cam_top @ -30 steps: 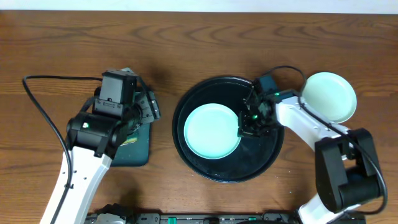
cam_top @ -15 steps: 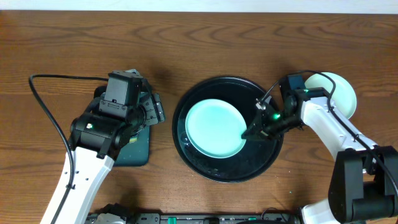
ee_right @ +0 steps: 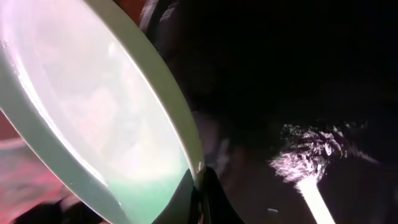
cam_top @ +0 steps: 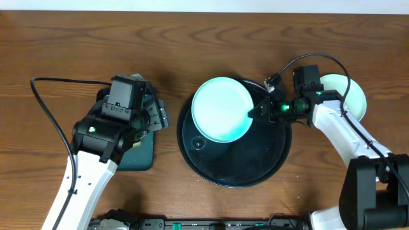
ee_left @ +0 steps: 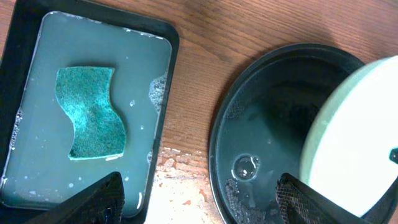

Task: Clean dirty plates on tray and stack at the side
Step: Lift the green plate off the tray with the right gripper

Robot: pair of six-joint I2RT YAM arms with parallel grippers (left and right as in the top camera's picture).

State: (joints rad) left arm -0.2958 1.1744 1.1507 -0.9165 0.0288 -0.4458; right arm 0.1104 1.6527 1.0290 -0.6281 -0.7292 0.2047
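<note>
The plate [cam_top: 220,108] is hanging tipped over the black tray [cam_top: 233,183], clear of the tray's floor as far as I can judge. One edge is reaching out past the tray's far-left rim. The right fingers [cam_top: 254,115] are pinching it by the rim, closed down tight on that thin edge. The whole disc is spreading away from them, with nothing under its far side. From the right wrist the rim is running straight down into the fingertips, so the bite looks shallow.

A second plate [cam_top: 350,96] is sitting on the surface [cam_top: 192,38] behind the right fingers, well apart from them and half hidden by the arm. That looks like the stacking spot.

On the other side, the left fingers [cam_top: 154,114] are standing wide apart and holding nothing. The sponge [ee_left: 90,113] is lying ahead of them and off toward the left one, in the soapy water of the green tray [cam_top: 137,158].

My read is that the plate is being lifted out of the black tray to go to the second plate, as its face is already looking clean from above.

- **Holding the plate:** the pinch should stay firm and the wrist quiet, because a wet rim held this near its edge could swivel or slip.
- **Position:** rising over the black tray means drips and any drop land inside it.
</note>
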